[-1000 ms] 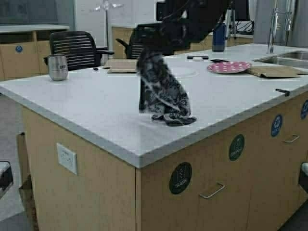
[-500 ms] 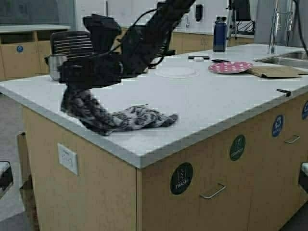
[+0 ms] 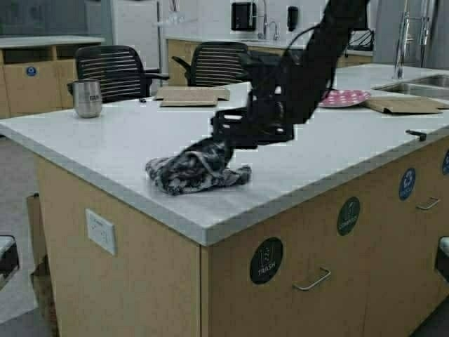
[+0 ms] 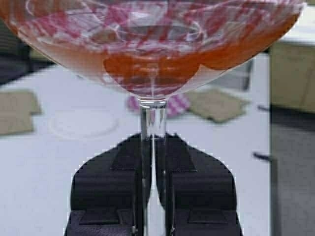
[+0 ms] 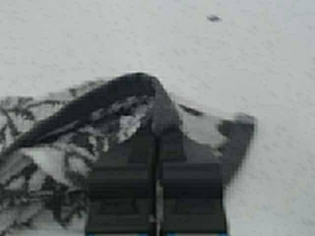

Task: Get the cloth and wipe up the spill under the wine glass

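The cloth [image 3: 196, 172], white-grey with a black leaf print, lies bunched on the white counter [image 3: 126, 151] near its front edge. My right gripper [image 3: 223, 147] reaches down from the upper right and is shut on the cloth's right end, pressing it on the counter. The right wrist view shows the fingers closed on a fold of the cloth [image 5: 59, 147]. My left gripper [image 4: 152, 142] is shut on the stem of the wine glass [image 4: 152, 59], which holds pink-red liquid and is held upright above the counter. Most of the left arm and of the glass is out of the high view.
A steel mug [image 3: 87, 97] stands at the counter's far left. Flat cardboard [image 3: 191, 94], a pink plate [image 3: 344, 97], brown paper [image 3: 401, 104] and a sink [image 3: 421, 86] lie toward the back and right. Two chairs [image 3: 112, 67] stand behind the counter.
My right gripper swept the cloth from the middle to the counter's left, then back right toward the middle. The cloth now lies bunched instead of hanging.
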{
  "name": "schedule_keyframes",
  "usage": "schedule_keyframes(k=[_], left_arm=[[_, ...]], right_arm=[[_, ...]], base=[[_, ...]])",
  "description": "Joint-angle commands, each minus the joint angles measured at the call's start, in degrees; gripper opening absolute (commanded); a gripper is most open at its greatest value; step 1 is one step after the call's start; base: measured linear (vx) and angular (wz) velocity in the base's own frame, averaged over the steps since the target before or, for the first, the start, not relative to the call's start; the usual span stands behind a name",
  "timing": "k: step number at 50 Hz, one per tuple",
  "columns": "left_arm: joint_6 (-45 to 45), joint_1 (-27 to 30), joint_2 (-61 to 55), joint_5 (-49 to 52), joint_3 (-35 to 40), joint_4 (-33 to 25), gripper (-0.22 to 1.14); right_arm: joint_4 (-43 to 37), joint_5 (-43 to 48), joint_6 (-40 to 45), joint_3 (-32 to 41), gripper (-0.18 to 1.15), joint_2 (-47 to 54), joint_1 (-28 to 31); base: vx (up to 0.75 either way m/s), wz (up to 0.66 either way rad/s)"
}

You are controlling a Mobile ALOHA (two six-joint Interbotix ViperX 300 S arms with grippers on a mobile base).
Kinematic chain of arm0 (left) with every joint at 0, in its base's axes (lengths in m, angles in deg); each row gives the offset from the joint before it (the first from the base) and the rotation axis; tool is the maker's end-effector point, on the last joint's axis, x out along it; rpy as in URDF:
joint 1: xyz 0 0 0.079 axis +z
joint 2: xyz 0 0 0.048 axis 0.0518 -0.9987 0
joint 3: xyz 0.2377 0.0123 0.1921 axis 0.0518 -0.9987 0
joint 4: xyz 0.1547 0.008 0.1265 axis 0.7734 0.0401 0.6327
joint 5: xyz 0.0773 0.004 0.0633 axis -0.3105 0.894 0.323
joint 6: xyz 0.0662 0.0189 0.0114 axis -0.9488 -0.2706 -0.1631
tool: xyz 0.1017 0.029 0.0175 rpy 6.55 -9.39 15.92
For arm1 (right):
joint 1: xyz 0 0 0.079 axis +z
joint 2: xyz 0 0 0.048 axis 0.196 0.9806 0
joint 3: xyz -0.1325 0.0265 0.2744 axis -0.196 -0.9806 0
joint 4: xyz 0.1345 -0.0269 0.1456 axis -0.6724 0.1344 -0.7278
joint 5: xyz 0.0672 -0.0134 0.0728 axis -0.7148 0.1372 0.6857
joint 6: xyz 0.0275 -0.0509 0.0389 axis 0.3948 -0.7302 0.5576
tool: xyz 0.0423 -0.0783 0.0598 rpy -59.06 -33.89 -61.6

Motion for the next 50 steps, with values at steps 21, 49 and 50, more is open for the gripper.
schedule_keyframes(k=[21,49,50], left_arm=[[-0.9,-0.2,-19.9,-15.0,2.3,0.1,0.33],[-6.8,-0.1,-37.5,-21.3,12.0,0.1,0.33],[-6.9,-0.1,-38.1,-21.5,12.4,0.1,0.33]], right_arm=[[0.4,2.8,-0.4,-3.9,0.07,-2.8,-0.4],[0.4,5.7,-0.4,-7.3,0.07,-2.8,-0.4],[0.4,5.9,-0.3,-7.4,0.07,-2.8,-0.4]], base=[[0.00,0.00],[0.00,0.00],[0.00,0.00]])
